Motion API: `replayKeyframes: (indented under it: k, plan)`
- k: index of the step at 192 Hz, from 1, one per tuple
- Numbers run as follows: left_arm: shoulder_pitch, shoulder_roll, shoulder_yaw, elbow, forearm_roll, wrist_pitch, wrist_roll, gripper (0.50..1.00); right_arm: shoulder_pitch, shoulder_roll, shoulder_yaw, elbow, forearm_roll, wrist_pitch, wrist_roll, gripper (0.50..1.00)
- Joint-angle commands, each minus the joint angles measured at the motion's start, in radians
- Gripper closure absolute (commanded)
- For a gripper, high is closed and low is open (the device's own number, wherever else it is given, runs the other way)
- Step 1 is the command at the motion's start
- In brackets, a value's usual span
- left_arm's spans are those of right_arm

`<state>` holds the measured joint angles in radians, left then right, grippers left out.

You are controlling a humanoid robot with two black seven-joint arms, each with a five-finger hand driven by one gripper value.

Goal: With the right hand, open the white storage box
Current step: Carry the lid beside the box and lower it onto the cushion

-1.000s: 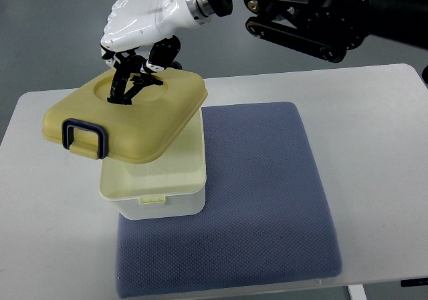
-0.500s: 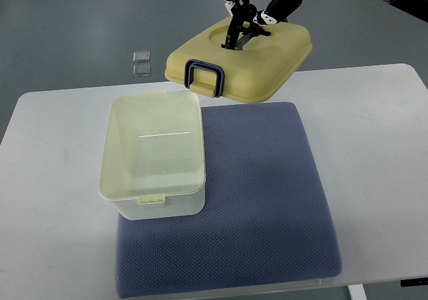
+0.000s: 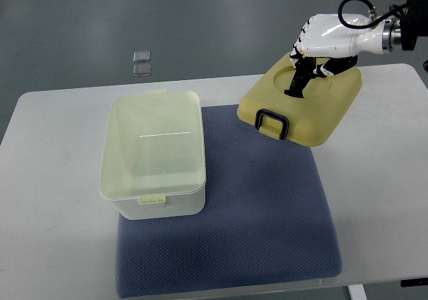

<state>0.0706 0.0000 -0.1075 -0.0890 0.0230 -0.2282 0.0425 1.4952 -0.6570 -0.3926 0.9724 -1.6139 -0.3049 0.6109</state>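
The white storage box (image 3: 152, 154) stands open and empty on the left part of a blue-grey mat (image 3: 261, 206). Its pale yellow lid (image 3: 304, 106), with a dark blue clasp (image 3: 272, 123) at its near edge, is off the box and held tilted above the mat's far right corner. My right hand (image 3: 314, 63) comes in from the right edge and its fingers are shut on the handle in the lid's top recess. The left arm is out of view.
The mat lies on a white table (image 3: 53, 213) whose far edge runs just behind the box. Two small clear squares (image 3: 141, 63) lie on the grey floor beyond the table.
My right hand lifted the lid off the box, carried it right and has brought it down lower, over the mat's far right corner. The box has not moved.
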Motion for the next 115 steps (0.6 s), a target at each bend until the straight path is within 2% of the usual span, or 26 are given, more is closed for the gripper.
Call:
replayKeyframes:
  k: [1, 85, 115]
  plan:
    - [0.000, 0.000, 0.000, 0.000, 0.000, 0.000, 0.000, 0.500, -0.049, 0.007, -0.026, -0.004, -0.003, -0.056, 0.000, 1.000]
    - [0.000, 0.000, 0.000, 0.000, 0.000, 0.000, 0.000, 0.500, -0.128, 0.048, -0.025, -0.014, -0.023, -0.122, 0.000, 1.000]
    - [0.000, 0.000, 0.000, 0.000, 0.000, 0.000, -0.001, 0.500, -0.138, 0.112, -0.025, -0.014, -0.023, -0.140, 0.000, 1.000]
